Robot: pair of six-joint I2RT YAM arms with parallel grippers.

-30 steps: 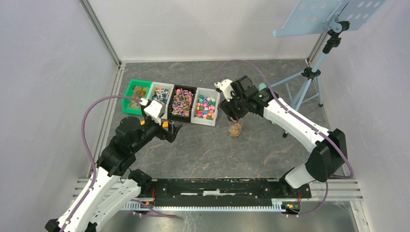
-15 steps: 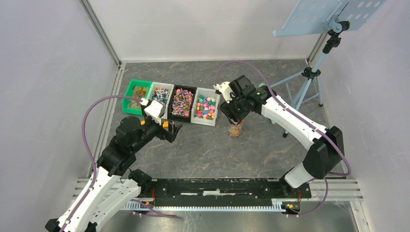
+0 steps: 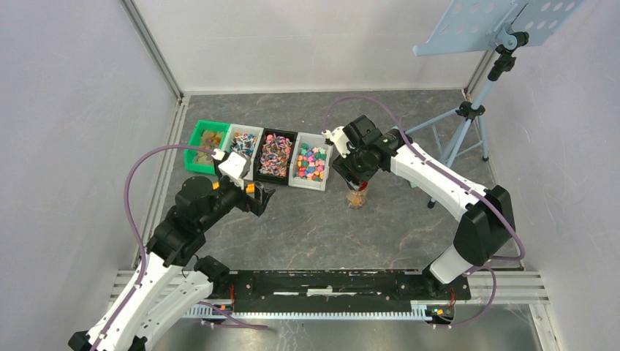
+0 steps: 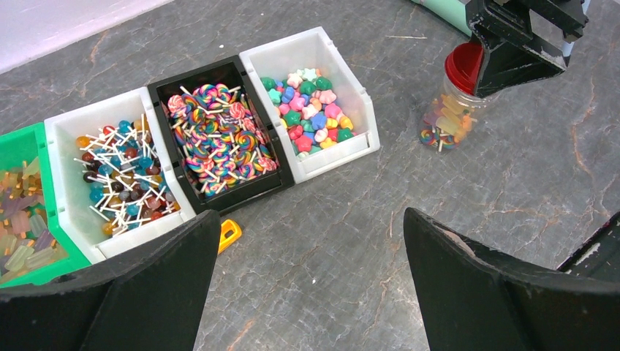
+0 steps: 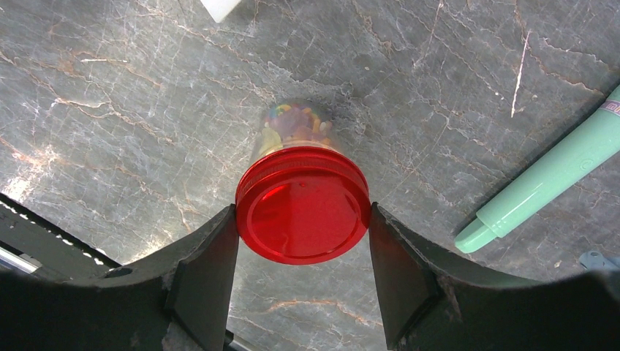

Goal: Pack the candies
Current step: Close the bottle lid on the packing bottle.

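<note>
The capping step seems in hand: the right gripper [image 5: 303, 234] pinches the red lid [image 5: 303, 201] on the jar [image 4: 444, 121], which holds candies [image 5: 292, 121] and stands right of the bins [image 4: 360, 102]. The left gripper [image 4: 311, 292] hangs spread wide near the bins. Next, likely, the lid needs twisting tight before release.

You see only a sliver of the jar [image 5: 327, 117] and its candies [image 5: 291, 117] past the red lid [image 5: 303, 205]; the green bin [image 4: 18, 142] runs off-frame, and the left gripper [image 4: 311, 219] covers most of the orange scoop [image 4: 229, 234]
</note>
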